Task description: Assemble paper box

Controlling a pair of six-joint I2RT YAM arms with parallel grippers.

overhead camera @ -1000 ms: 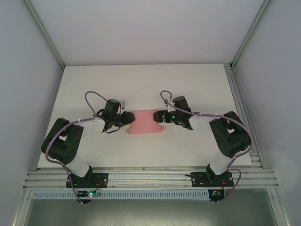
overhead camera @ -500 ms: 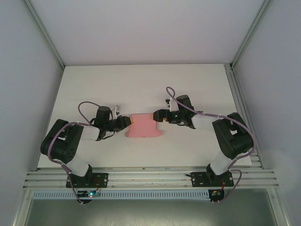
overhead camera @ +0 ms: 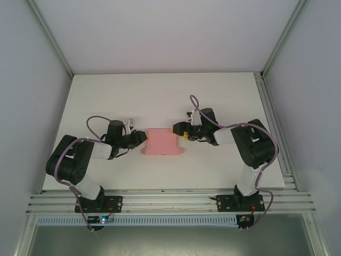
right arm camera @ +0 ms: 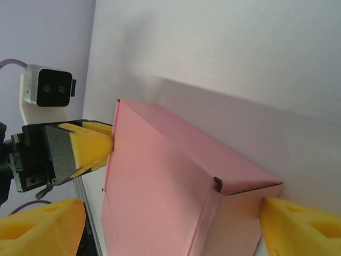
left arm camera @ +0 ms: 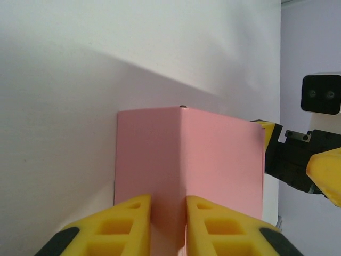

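Card of a matte pink forms the paper box (overhead camera: 161,142), a small flat oblong with crisp folded edges. It lies near the middle of the smooth white surface (overhead camera: 213,96), between the two hands. From above, its near side flares a little wider than its far side. The left hand (overhead camera: 139,137) sits at the box's left end, and its yellow, hollow-ribbed fingers (left arm camera: 133,216) are slightly apart against that end, pinching nothing. The right hand (overhead camera: 178,129) is at the far right corner and spread wide, with blunt yellow fingers (right arm camera: 301,224) standing on either side of that end. One finger is just beside the corner, but contact cannot be made out. Bare surface lies open on the far side, on the near side and out toward the grey walls (overhead camera: 26,96) to left and right. The wrist views crop off the lower parts of all four fingers. The box's underside and its near face are hidden.
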